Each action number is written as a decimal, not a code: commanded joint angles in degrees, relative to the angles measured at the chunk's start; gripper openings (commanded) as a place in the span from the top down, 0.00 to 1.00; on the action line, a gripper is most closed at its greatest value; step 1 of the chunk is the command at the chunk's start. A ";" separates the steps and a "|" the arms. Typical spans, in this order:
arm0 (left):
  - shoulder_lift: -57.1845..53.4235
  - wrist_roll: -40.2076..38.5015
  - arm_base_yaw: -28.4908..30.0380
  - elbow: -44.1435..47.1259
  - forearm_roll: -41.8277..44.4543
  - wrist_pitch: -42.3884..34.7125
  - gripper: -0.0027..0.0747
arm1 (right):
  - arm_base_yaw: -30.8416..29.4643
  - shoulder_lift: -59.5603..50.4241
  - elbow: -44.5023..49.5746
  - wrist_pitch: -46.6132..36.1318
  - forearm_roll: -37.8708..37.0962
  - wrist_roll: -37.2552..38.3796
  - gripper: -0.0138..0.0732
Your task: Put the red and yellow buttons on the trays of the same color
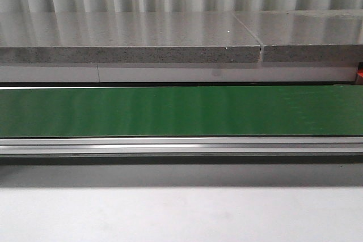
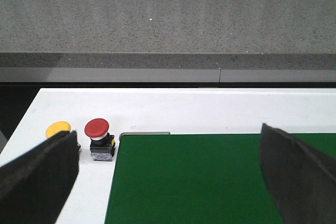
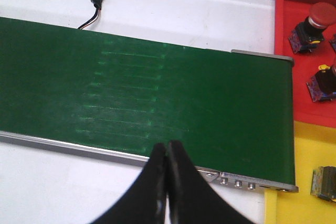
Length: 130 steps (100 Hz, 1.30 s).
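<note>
On the white tabletop point(image 2: 210, 108) beside the green conveyor belt point(image 2: 210, 182), the red mushroom-head push button point(image 2: 98, 136) stands ahead of the wide-open, empty left end effector point(image 2: 168, 174), which should descend squarely around its body before closing.

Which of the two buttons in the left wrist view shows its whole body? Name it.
The red button: its red cap and dark body are in plain sight beside the green belt. The yellow button shows only its cap behind the left gripper's finger.
</note>
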 commanded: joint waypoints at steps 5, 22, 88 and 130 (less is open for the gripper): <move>0.15 -0.74 -0.18 -1.51 -0.52 -4.40 0.13 | 0.08 -0.37 -1.44 -2.84 0.16 -0.51 0.92; 5.49 -5.93 2.61 -4.48 -0.42 -3.27 0.14 | 0.08 -0.37 -1.44 -2.84 0.16 -0.51 0.92; 48.86 -8.32 17.97 -33.65 -9.88 12.69 0.14 | 0.08 -0.37 -1.44 -2.78 0.16 -0.51 0.92; 62.15 -9.55 17.97 -40.62 -12.76 14.20 0.14 | 0.08 -0.37 -1.44 -2.78 0.16 -0.51 0.92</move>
